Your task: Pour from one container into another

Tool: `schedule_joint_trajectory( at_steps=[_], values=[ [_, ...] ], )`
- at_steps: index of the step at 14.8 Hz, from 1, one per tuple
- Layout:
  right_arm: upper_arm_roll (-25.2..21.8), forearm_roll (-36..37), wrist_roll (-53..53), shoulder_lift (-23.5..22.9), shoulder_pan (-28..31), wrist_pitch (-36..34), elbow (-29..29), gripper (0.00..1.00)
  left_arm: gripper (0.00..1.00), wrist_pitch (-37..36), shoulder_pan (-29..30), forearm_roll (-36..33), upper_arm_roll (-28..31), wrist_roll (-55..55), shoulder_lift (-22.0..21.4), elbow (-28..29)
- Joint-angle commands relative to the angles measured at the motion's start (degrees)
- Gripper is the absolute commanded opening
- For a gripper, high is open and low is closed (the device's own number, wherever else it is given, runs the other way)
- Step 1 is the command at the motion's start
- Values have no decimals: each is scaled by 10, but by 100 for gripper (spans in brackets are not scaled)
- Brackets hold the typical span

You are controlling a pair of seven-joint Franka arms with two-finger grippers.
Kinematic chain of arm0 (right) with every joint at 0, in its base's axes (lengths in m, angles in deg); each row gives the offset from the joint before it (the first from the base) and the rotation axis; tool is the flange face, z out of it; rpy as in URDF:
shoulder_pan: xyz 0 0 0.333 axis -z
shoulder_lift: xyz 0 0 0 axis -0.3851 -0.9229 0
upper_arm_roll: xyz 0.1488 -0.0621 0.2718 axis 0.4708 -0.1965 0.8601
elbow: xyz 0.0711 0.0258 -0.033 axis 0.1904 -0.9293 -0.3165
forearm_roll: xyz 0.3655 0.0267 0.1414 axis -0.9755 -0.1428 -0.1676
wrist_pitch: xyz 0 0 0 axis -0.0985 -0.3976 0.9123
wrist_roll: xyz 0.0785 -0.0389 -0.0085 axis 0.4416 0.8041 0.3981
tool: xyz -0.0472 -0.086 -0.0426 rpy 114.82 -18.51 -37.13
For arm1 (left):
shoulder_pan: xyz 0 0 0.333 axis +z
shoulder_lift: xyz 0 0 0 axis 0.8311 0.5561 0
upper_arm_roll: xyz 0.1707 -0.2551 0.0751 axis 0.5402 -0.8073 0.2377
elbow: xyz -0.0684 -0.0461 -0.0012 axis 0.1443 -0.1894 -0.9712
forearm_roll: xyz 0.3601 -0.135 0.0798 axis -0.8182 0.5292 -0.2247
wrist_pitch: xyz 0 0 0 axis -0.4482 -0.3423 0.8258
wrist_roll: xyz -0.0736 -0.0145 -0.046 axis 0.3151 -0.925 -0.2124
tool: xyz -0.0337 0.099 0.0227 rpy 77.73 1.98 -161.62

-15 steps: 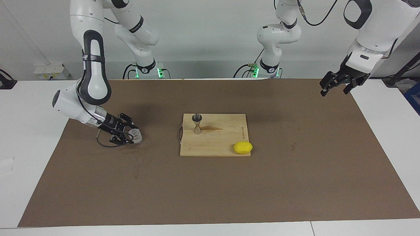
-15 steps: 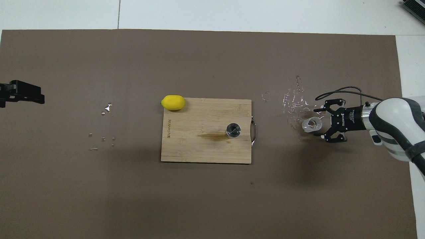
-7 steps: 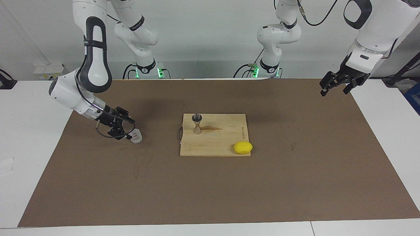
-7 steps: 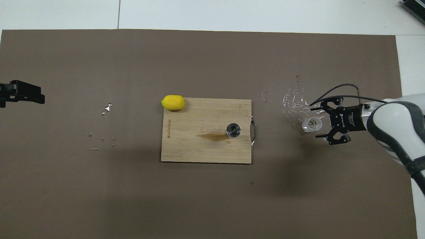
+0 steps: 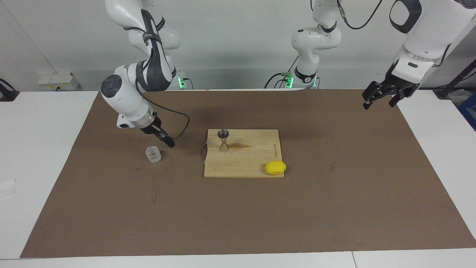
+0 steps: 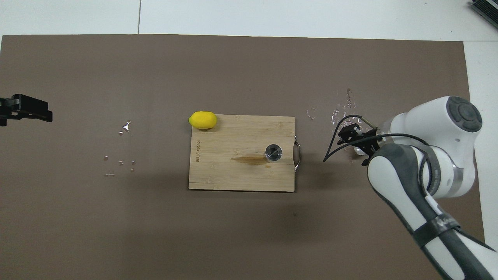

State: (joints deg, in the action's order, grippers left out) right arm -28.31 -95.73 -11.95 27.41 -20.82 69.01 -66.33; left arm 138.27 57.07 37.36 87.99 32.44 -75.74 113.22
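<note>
The small clear cup (image 5: 153, 154) stands upright on the brown mat, toward the right arm's end of the table. My right gripper (image 5: 168, 142) hangs well above the mat beside the cup, between it and the board, open and holding nothing. In the overhead view this gripper (image 6: 356, 146) covers most of the cup. The silvery hourglass jigger (image 5: 223, 140) stands upright on the wooden board (image 5: 253, 163); it also shows in the overhead view (image 6: 273, 152). My left gripper (image 5: 379, 98) waits open and raised over the mat's edge at the left arm's end, also in the overhead view (image 6: 27, 111).
A yellow lemon (image 5: 275, 167) lies at the board's corner farthest from the robots. A brown stain (image 6: 249, 159) marks the board (image 6: 233, 179) beside the jigger. Spilled drops (image 6: 342, 116) lie on the mat near the cup, and a few more (image 6: 124, 126) toward the left arm's end.
My right gripper has let go of the cup, risen and swung toward the board, its arm turning over. The cup went from tilted to upright on the mat. The left arm has not moved.
</note>
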Motion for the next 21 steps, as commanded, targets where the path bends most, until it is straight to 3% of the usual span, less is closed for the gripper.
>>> schedule_joint_trajectory(
  at_steps=[1, 6, 11, 15, 21],
  values=[
    [1, 86, 111, 35, -3, -20, 18, 99, 100, 2, -4, -3, 3, 7, -14, 17],
    [1, 110, 217, 33, 6, -159, 176, 99, 100, 2, -4, -3, 3, 7, -15, 19],
    [-3, 111, 226, 34, 8, -261, 268, 99, 100, 2, -5, -3, 3, 7, -15, 19],
    [-5, 110, 228, 36, 11, -306, 303, 99, 100, 3, -5, -3, 3, 7, -16, 22],
    [-12, 107, 293, 50, 23, -328, 289, 99, 100, 2, -6, -3, 3, 7, -16, 23]
  ],
)
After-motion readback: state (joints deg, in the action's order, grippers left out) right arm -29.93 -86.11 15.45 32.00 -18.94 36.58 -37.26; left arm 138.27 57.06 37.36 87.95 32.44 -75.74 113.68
